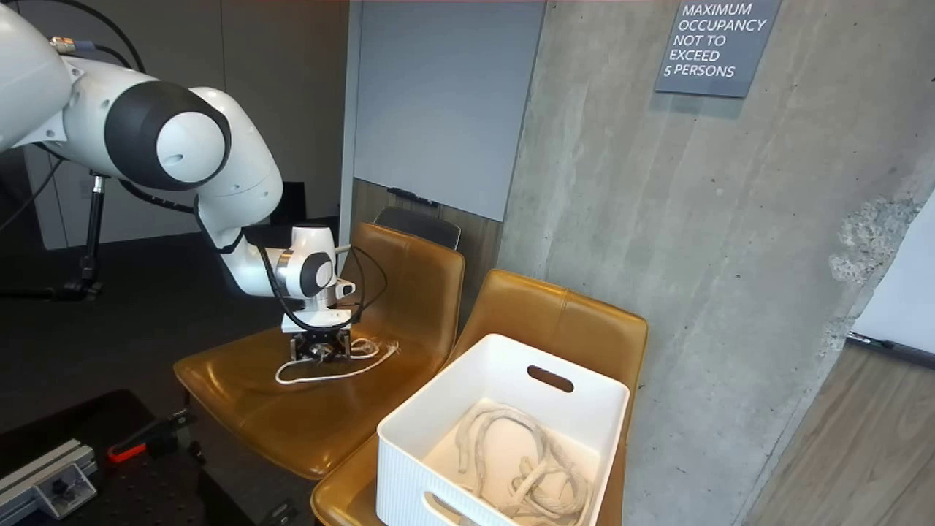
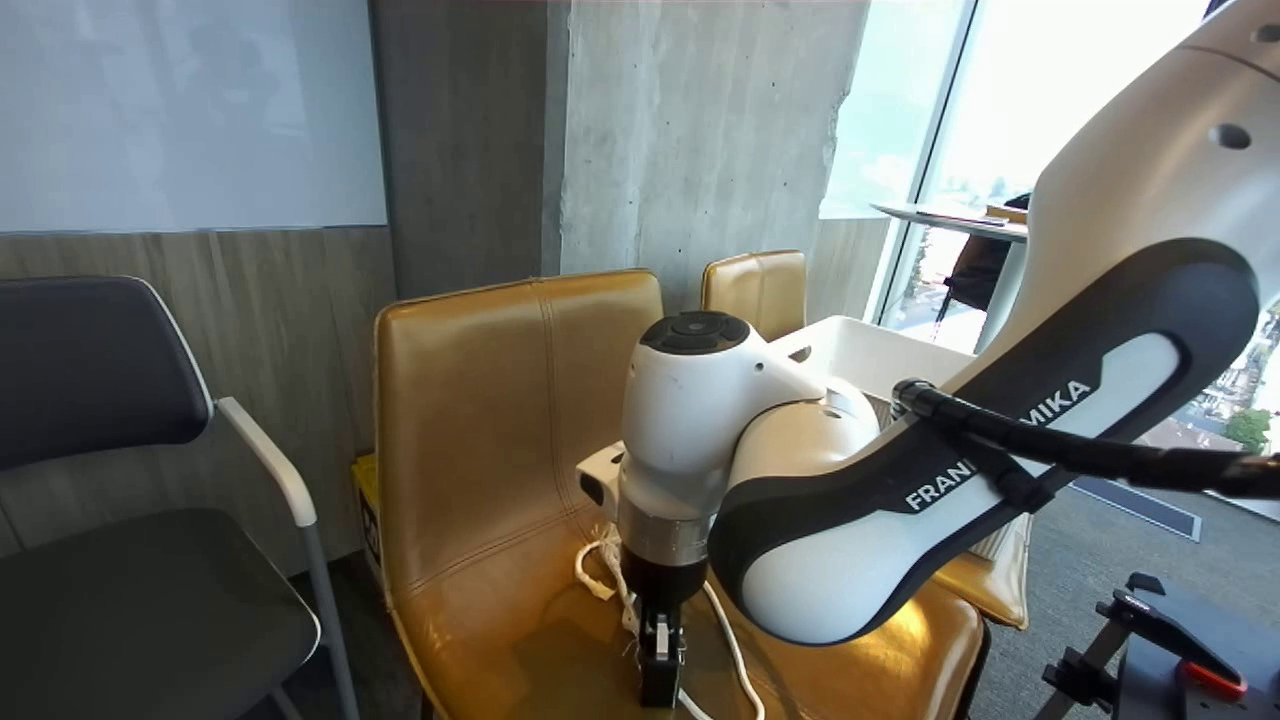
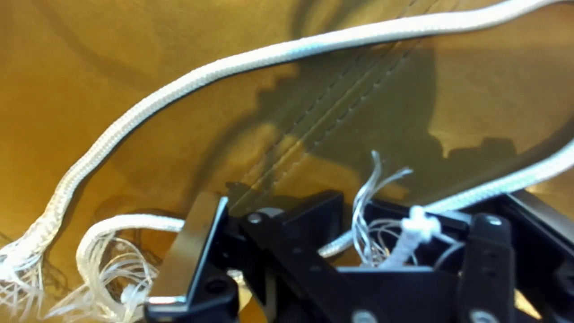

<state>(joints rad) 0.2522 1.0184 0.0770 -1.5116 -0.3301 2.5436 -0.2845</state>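
A white rope (image 3: pixel 314 45) lies on a brown chair (image 1: pixel 292 424), one stretch right at the gripper (image 1: pixel 321 354); how far open this is, or whether it grips anything, I can't tell. On a second chair (image 1: pixel 555 307), a white box (image 1: pixel 409 475) holds loosely looped, pale ropes (image 1: pixel 540 442).

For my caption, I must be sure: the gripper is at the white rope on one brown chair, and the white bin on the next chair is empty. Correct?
Not quite: the white bin is not empty; an exterior view shows pale rope inside. The gripper is indeed at the white rope.
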